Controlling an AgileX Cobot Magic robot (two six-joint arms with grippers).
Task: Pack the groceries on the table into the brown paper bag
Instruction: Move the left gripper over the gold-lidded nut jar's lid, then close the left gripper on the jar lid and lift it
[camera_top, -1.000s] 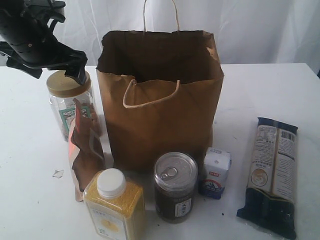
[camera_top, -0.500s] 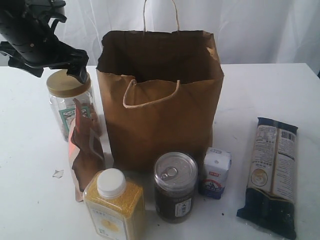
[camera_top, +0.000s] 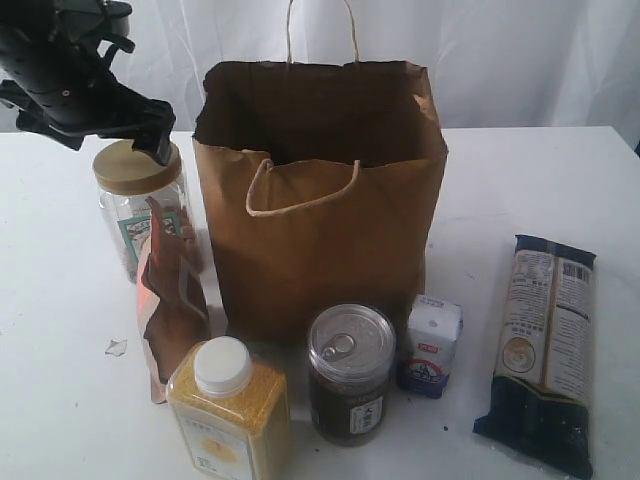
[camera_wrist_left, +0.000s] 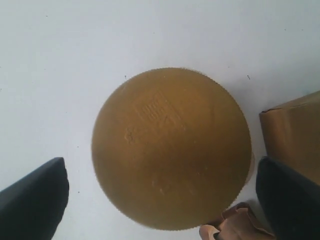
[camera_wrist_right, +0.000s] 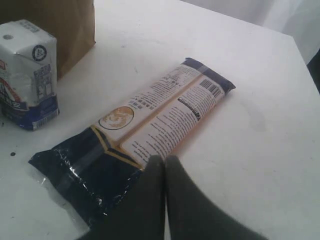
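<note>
Six groceries (camera_top: 350, 372) sit on the white table (camera_top: 520, 180) around the brown paper bag (camera_top: 320, 230). We've got our left gripper (camera_wrist_left: 160, 167) spread wide above the gold-lidded jar (camera_wrist_left: 170, 147), just beside the bag. Our right gripper (camera_wrist_right: 164, 167), fingers pressed together, hangs by the long noodle packet (camera_wrist_right: 150, 125).

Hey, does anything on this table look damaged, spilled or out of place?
The bag has a ragged rim, torn at the front. The pouch stands crumpled and tilted in front of the jar. A small white scrap lies on the table left of the pouch.
</note>
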